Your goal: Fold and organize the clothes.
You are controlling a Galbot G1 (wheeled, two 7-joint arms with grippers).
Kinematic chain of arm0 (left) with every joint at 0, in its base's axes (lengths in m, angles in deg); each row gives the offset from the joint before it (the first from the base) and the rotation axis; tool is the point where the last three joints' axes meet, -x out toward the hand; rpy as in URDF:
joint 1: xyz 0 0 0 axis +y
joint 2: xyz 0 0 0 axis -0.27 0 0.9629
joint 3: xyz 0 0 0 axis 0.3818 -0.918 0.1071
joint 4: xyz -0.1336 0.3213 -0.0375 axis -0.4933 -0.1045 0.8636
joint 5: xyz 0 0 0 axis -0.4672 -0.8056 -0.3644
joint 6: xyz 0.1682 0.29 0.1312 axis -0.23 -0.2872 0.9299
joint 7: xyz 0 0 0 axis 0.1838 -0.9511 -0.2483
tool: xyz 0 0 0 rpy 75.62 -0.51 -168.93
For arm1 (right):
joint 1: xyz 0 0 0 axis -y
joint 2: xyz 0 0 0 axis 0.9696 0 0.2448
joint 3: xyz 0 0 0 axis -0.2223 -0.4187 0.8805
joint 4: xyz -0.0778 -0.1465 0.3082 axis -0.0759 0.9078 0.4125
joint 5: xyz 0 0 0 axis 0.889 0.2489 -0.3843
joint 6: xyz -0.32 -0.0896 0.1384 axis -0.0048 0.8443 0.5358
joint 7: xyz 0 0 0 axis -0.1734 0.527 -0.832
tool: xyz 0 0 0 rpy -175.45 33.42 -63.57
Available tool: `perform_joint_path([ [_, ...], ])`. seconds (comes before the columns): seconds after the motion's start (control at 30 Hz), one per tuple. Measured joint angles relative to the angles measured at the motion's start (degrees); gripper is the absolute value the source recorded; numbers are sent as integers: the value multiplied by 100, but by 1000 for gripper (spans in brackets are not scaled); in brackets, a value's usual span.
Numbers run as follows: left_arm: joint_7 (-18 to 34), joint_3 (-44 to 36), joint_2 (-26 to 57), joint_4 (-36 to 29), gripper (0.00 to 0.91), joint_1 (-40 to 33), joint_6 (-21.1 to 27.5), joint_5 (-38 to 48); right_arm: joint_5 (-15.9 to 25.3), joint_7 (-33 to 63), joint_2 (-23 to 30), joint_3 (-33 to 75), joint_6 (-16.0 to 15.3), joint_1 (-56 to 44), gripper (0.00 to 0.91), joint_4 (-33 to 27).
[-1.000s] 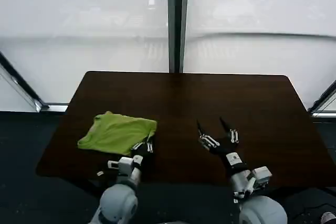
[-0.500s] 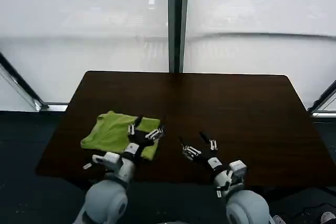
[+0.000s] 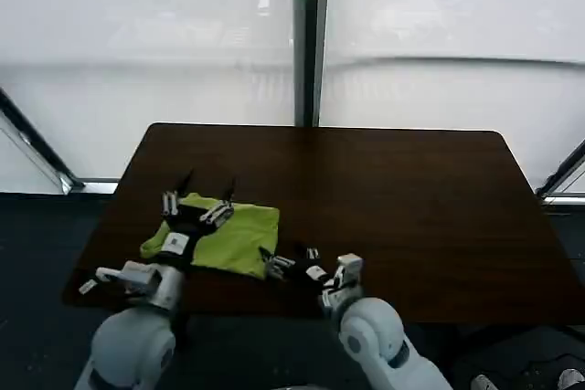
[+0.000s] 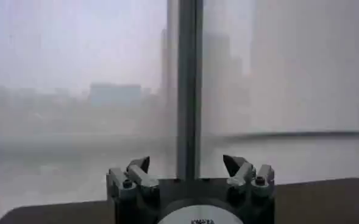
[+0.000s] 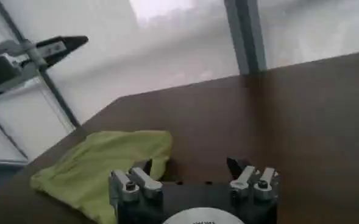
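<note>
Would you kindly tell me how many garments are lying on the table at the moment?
1: a folded lime-green T-shirt on the table's front-left area, below the left gripper and beside the right gripper. Nothing suggests another is hidden.

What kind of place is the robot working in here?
Probably an office or lab room high in a building: a dark wooden table stands against tall frosted windows with hazy towers beyond, and a green T-shirt lies on it between both grippers.

left tool (image 3: 197, 195) spread, right tool (image 3: 286, 258) spread
</note>
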Motion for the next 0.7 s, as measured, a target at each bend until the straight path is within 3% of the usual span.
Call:
perform_joint_path([
  [0.07, 5, 41, -19, -13, 878, 55, -1, -30, -58, 2, 43, -67, -8, 116, 59, -87],
  [0.1, 5, 55, -23, -23, 878, 76, -1, -39, -98, 5, 58, -85, -14, 160, 10, -123],
  [0.43, 15, 99, -139, -84, 878, 219, -41, -147, -163, 13, 67, 45, 36, 157, 0, -258],
  [0.7, 20, 115, -185, -13, 878, 243, -143, -192, -55, 119, -166, 432, 56, -80, 0, 22],
])
